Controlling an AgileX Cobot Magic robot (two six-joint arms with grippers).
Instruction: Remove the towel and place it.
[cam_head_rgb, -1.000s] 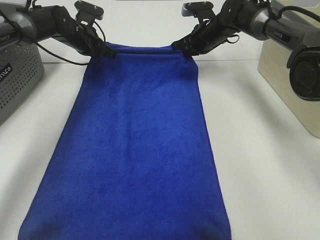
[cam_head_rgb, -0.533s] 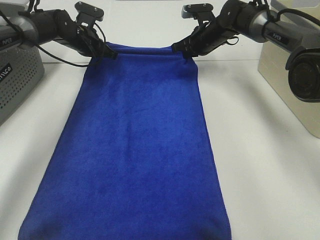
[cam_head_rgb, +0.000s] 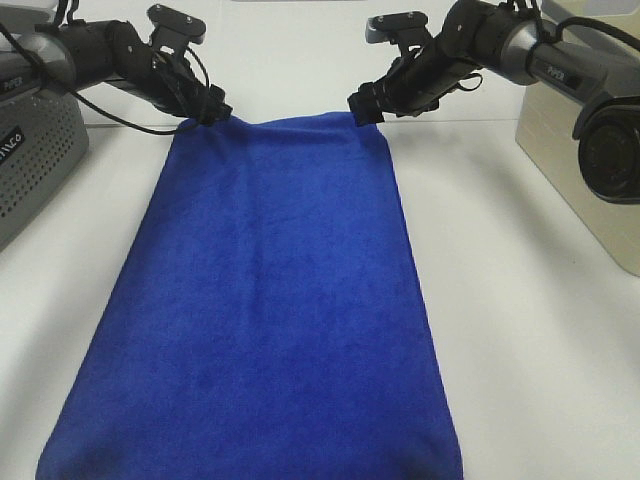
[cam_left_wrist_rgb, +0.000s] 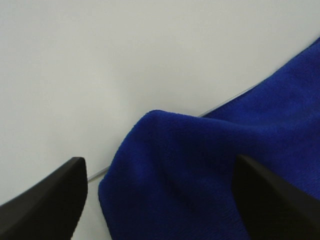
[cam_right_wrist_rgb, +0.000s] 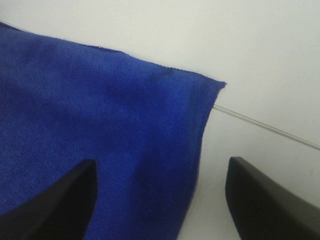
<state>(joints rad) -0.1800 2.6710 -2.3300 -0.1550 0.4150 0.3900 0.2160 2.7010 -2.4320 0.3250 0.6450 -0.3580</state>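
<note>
Over the far corners of the towel (cam_head_rgb: 270, 300), both arms are reaching inward from the sides, wrists angled down. Left hand (cam_head_rgb: 213, 110) is hanging with its dark fingers (cam_left_wrist_rgb: 45, 200) spread wide, gripping nothing; right hand (cam_head_rgb: 362, 104) is doing likewise, fingers (cam_right_wrist_rgb: 265, 200) parted. Plush, deep blue and rectangular, the cloth is lying flat along the smooth white worktop (cam_head_rgb: 530, 330), one corner (cam_left_wrist_rgb: 155, 117) bulging up softly.

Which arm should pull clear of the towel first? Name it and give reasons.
Neither clearly. The left gripper and right gripper both stand open over the far corners of the towel, which lies flat on the table. The left corner bunches up between the fingers, so perhaps right first.
</note>
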